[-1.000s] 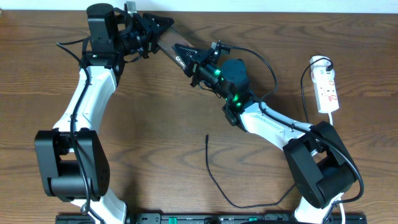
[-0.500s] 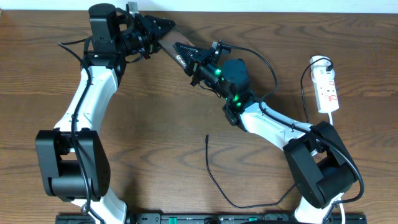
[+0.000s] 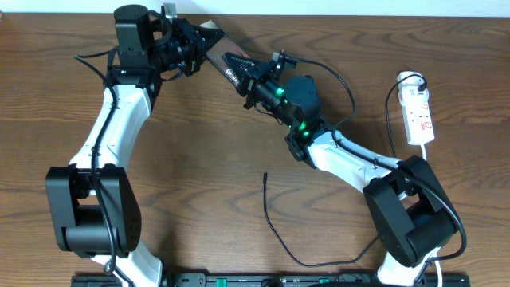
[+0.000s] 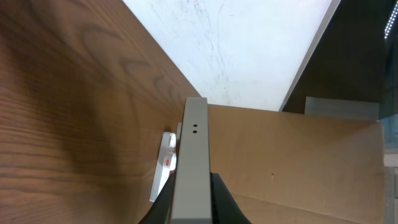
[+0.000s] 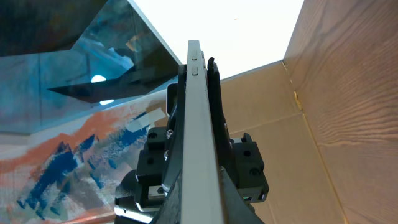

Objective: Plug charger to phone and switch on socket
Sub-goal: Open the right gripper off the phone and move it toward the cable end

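Note:
The phone [image 3: 215, 51] is held off the table at the back, between both grippers, tilted on edge. My left gripper [image 3: 198, 41] is shut on its far end and my right gripper [image 3: 241, 73] is shut on its near end. In the left wrist view the phone's grey edge [image 4: 194, 155] runs up between the jaws [image 4: 191, 196]. In the right wrist view the edge [image 5: 198, 112] runs up between the jaws [image 5: 202, 193]. The charger's plug tip [image 3: 264, 174] lies loose on the table, its black cable looping toward the front. The white socket [image 3: 419, 116] lies at the right; it also shows in the left wrist view [image 4: 163, 167].
The round white plug [image 3: 410, 80] sits at the socket's far end, with its black cord [image 3: 392, 119] curving alongside. The right arm [image 3: 343, 155] stretches between the charger cable and the socket. The table's back edge [image 3: 335, 14] runs just behind the phone.
The left gripper has shut on the phone's far end. The right arm, cable and socket have not moved.

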Robot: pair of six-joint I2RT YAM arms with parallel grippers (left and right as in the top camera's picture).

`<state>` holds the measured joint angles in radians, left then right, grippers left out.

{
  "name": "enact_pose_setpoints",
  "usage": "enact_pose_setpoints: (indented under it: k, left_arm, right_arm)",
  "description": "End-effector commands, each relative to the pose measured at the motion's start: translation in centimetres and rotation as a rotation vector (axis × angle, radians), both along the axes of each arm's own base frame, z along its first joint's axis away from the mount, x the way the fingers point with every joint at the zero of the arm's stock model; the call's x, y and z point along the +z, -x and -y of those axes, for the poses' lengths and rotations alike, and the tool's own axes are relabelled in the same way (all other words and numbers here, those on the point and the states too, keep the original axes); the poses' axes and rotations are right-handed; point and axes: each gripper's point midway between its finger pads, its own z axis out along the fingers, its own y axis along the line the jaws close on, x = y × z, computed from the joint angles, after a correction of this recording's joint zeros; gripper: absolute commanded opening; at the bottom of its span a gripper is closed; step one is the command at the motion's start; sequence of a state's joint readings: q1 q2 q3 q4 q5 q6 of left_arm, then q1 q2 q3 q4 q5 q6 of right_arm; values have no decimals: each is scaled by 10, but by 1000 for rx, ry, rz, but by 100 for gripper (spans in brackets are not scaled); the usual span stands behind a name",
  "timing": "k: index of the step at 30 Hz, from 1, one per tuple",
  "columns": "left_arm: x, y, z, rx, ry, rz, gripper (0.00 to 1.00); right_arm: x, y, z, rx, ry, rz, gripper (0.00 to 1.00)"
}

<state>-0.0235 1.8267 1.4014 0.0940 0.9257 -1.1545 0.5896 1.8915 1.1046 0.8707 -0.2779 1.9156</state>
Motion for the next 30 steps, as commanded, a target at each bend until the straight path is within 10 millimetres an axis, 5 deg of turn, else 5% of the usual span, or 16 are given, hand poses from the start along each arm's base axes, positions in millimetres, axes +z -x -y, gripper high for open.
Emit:
enact_pose_setpoints:
  k: [1,6,9,14,22,30]
  left_arm:
    - [7,2,8,-33,-6,40,8]
    - [7,2,8,-33,-6,40,8]
    - [7,2,8,-33,-6,40,7]
    - [7,2,8,-33,-6,40,7]
    - [7,-6,-21,23,-7,40,7]
    - [14,-8,-115,131,54,25,7]
  right_arm:
    - [9,5,-5,26,1,23,1]
    - [9,5,-5,26,1,23,2]
    - [9,5,-5,26,1,23,18]
    - [9,5,-5,26,0,23,99]
    - [15,7,-5,47,-11,47,99]
    - [12,5,2,97,3,43,99]
